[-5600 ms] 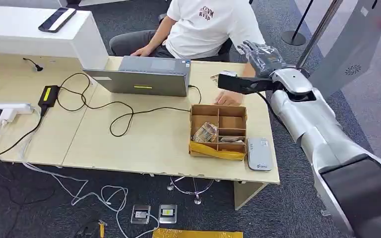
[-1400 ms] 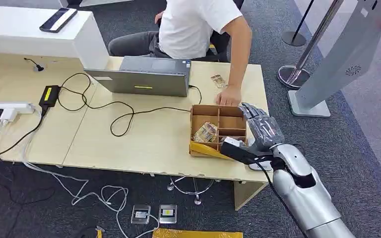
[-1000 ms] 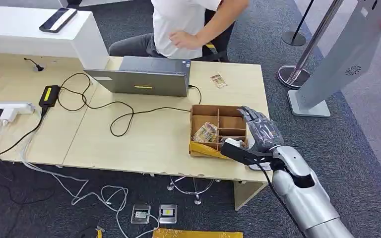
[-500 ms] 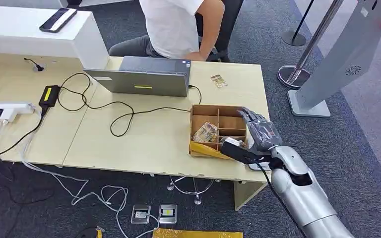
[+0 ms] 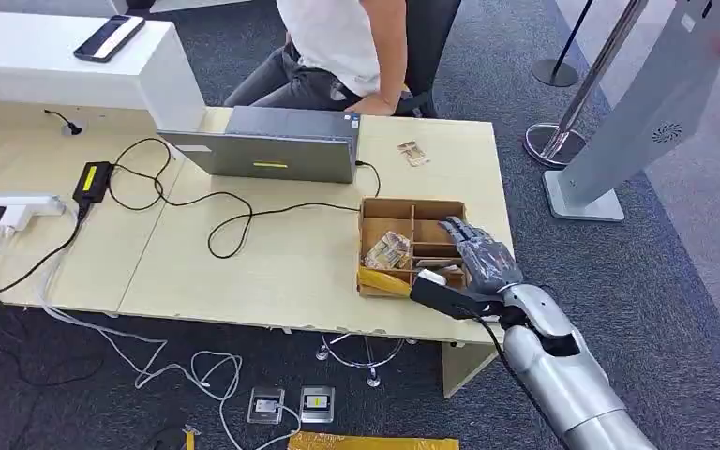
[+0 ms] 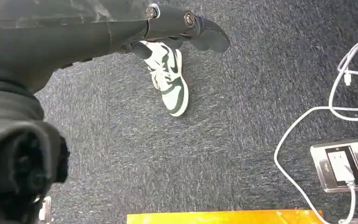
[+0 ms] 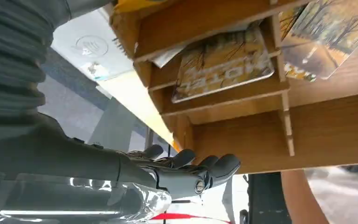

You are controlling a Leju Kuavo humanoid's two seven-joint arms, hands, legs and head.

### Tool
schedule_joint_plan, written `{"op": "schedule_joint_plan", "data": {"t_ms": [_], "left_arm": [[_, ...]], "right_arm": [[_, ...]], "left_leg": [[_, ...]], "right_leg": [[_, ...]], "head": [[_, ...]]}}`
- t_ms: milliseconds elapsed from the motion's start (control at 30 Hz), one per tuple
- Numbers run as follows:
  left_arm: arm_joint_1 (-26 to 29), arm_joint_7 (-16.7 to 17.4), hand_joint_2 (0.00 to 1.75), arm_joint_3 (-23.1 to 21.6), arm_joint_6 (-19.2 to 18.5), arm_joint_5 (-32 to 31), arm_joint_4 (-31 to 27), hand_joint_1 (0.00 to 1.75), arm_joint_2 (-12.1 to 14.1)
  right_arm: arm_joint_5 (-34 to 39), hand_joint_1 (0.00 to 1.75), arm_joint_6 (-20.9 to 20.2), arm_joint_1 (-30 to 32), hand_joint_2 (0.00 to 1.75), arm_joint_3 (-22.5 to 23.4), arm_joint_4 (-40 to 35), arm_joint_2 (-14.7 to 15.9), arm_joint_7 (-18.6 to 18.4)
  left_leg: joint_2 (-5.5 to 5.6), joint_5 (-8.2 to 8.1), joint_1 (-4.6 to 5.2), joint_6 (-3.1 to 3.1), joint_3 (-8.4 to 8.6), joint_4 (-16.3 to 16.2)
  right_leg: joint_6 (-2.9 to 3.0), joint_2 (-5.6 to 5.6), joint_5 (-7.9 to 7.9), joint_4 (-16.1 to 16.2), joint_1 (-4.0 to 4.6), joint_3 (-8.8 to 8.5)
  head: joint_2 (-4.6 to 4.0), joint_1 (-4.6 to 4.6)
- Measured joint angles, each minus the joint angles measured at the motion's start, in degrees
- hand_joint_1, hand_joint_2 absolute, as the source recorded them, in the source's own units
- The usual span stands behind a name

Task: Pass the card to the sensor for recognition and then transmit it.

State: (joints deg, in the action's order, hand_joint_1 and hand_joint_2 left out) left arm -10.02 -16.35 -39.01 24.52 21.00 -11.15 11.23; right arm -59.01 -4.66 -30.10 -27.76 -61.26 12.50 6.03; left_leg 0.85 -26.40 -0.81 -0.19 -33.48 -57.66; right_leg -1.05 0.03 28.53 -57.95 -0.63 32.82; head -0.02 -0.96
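Note:
A brown cardboard divider box [image 5: 386, 207] stands near the table's front right corner, and my right hand [image 5: 476, 255] hovers over its right-hand compartments with fingers spread, holding nothing. Picture cards [image 5: 389, 249] lie in the box. The right wrist view shows one card [image 7: 223, 65] flat in a narrow slot, another card [image 7: 326, 42] beside it, and my fingers [image 7: 186, 170] above the box wall. The white sensor pad [image 7: 81, 46] lies just outside the box, under my wrist. One more card [image 5: 413, 152] lies on the table's far side. My left hand [image 6: 186, 28] hangs over the floor, holding nothing.
A person in a white shirt [image 5: 337, 47] sits behind the table by a grey laptop [image 5: 272, 145]. Black cables [image 5: 225, 211] cross the tabletop. A grey kiosk stand [image 5: 637, 112] and a stanchion base [image 5: 553, 141] are at the right. A sneaker [image 6: 170, 81] is on the carpet.
My right hand came down from near the person to the box, then slid left over its right compartments. The person drew their arm off the table and turned away.

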Motion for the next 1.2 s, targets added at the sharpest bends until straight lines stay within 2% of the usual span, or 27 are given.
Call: {"op": "schedule_joint_plan", "data": {"t_ms": [1200], "left_arm": [[-0.58, 0.61, 0.00, -0.35, -0.50, -1.01, 0.00, 0.00, 0.00]], "right_arm": [[0.90, 0.00, 2.19, 0.06, 1.75, -1.68, 4.24, -1.66, 0.42]], "left_leg": [[-0.01, 0.00, 0.00, 0.00, 0.00, 0.00]], "right_leg": [[0.00, 0.01, 0.00, 0.00, 0.00, 0.00]], "head": [[0.00, 0.00]]}}
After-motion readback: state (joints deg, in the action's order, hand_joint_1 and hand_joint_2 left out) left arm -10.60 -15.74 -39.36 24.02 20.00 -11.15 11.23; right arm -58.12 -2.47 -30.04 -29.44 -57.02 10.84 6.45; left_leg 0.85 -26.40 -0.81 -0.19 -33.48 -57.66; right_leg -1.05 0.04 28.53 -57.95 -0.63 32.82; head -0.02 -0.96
